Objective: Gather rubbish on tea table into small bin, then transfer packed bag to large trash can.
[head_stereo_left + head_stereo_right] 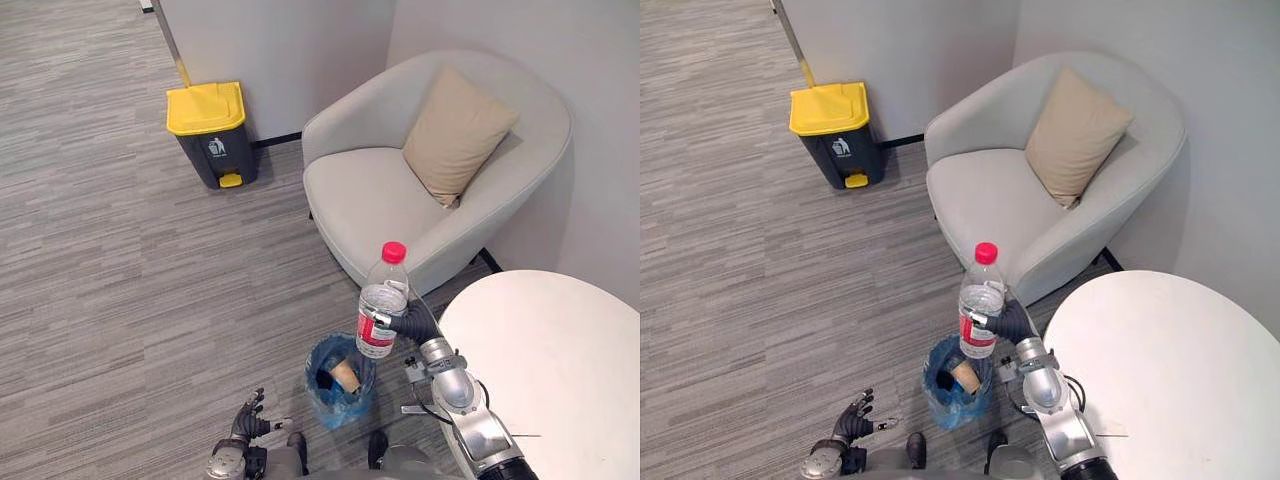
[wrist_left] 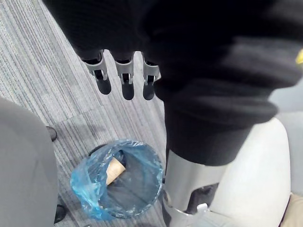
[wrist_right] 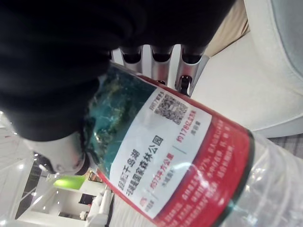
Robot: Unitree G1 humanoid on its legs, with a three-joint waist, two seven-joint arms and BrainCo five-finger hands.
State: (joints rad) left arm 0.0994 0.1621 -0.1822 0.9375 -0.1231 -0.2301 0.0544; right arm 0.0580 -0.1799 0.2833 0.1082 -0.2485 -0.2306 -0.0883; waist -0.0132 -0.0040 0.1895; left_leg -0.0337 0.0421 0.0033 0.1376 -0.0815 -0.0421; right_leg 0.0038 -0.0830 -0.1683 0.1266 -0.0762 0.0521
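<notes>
Over the small bin point(image 1: 316, 358), near the middle of the floor, we are holding a water bottle point(image 1: 383, 300) in our right hand point(image 1: 410, 322). Our fingers are wrapping tight round the bottle's red label. The bottle is standing up straight in the air, with its red cap on top, and it is not touching the bin. A blue bag point(image 2: 87, 189) is lining the bin, and a paper cup point(image 1: 345, 375) is lying inside it. Our left hand point(image 1: 246, 424) is hanging low at the near left, with its fingers loose and spread apart. The white round tabletop point(image 1: 550, 350) is sitting at the near right. A grey armchair point(image 1: 370, 190) with a tan cushion point(image 1: 455, 135) is sitting farther back on the right. The big trash can point(image 1: 210, 140) is standing far off to the left by the wall, and its yellow lid is staying down.
</notes>
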